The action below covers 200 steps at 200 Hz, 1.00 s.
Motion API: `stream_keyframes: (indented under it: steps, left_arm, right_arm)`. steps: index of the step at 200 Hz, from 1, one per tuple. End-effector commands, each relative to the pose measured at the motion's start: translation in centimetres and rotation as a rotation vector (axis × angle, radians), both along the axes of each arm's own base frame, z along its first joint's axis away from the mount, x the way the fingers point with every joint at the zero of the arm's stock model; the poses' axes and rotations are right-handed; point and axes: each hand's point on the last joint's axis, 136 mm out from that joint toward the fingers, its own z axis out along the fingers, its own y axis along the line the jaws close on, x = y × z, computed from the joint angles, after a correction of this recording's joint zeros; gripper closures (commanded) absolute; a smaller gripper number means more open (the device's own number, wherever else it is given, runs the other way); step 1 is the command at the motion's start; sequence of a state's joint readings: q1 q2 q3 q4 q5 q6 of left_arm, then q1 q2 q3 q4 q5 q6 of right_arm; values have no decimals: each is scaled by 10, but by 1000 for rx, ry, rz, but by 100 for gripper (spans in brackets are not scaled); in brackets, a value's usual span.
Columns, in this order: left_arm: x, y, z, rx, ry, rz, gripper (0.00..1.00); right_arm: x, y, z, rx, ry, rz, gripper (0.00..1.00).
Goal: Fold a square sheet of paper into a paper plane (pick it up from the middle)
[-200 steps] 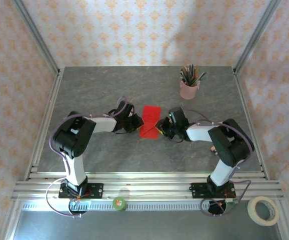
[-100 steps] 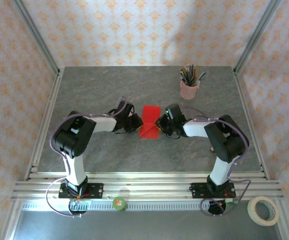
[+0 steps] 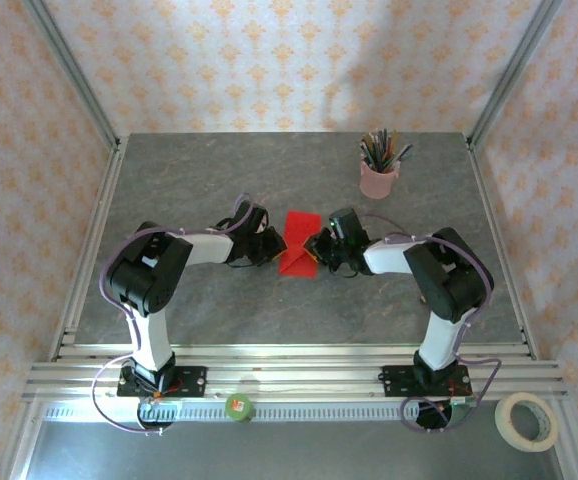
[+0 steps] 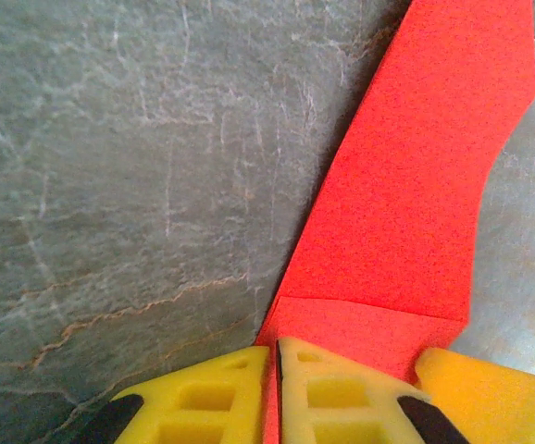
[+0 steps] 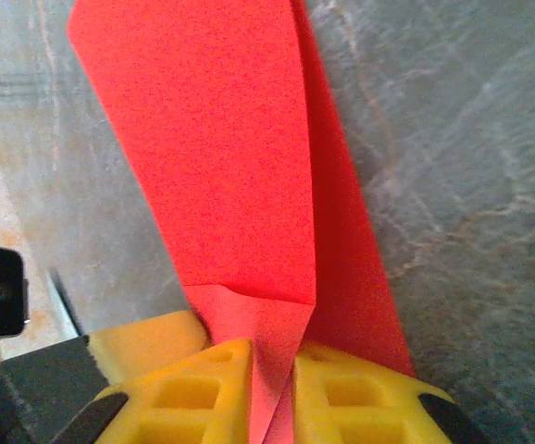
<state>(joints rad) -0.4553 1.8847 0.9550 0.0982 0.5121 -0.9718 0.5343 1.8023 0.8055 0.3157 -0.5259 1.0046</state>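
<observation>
Left hand (image 3: 276, 250) is pinched and right hand (image 3: 315, 248) is still closing on opposite edges of the red sheet (image 3: 302, 226) between them; long axis is laid away from the bases.

Left gripper (image 4: 274, 393) pinches the folded red paper (image 4: 416, 203) at its edge; grey table (image 4: 110, 185) beneath.

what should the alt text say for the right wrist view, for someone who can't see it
The right gripper, with yellow fingers, is still closing on the near end of a red paper. The paper is partly folded and stretches away from the gripper over a grey stone-patterned table.
</observation>
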Motion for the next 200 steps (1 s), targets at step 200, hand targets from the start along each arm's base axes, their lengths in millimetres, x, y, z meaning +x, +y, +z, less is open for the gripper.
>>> stream_keyframes:
  steps: [200]
  left_arm:
    - [9, 20, 45, -45, -107, 72, 73]
  right_arm:
    - [-5, 19, 23, 66, -129, 43, 99]
